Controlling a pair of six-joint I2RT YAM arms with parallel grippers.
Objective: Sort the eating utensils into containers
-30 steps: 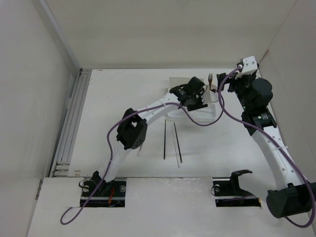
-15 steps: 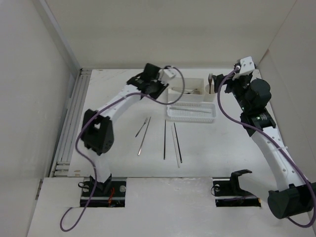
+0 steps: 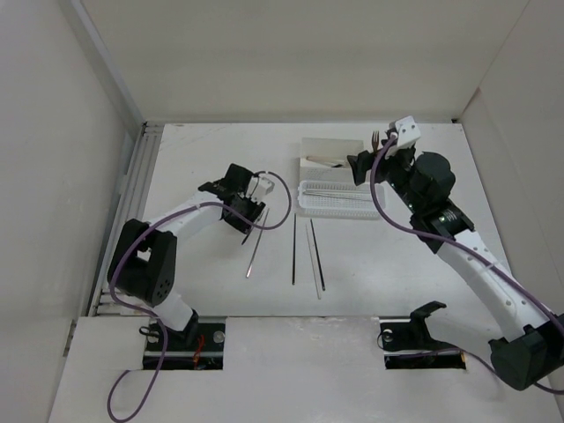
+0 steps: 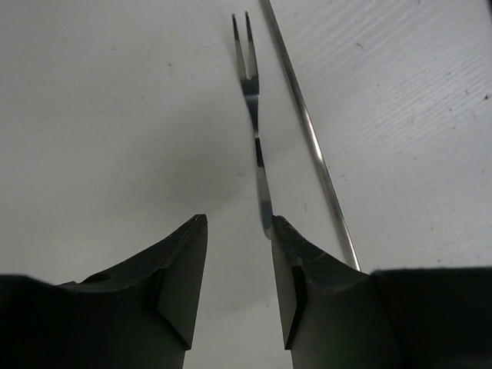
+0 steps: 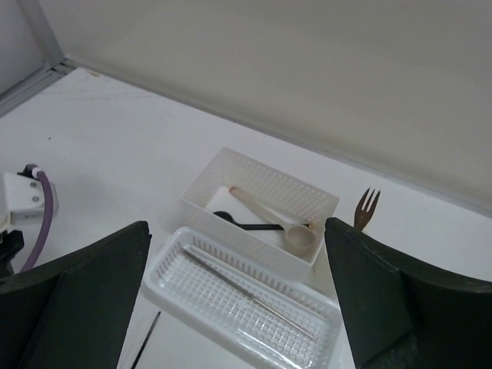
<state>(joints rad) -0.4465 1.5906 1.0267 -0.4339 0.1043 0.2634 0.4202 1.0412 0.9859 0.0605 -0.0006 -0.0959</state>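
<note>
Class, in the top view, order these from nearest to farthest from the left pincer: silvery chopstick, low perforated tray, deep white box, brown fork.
From the left pincer:
1. Silvery chopstick, right beside it on the table.
2. Low perforated tray, off to its right.
3. Deep white box, behind the tray.
4. Brown fork, far back right.

The left arm [image 3: 189, 211] and right arm [image 3: 467, 256] share white link shells and bulky black joint housings. A purple cable [image 5: 46, 207] trails loosely along each. A small white camera block [image 3: 407, 132] tops each wrist. The jaws are matte black, angular wedges.
</note>
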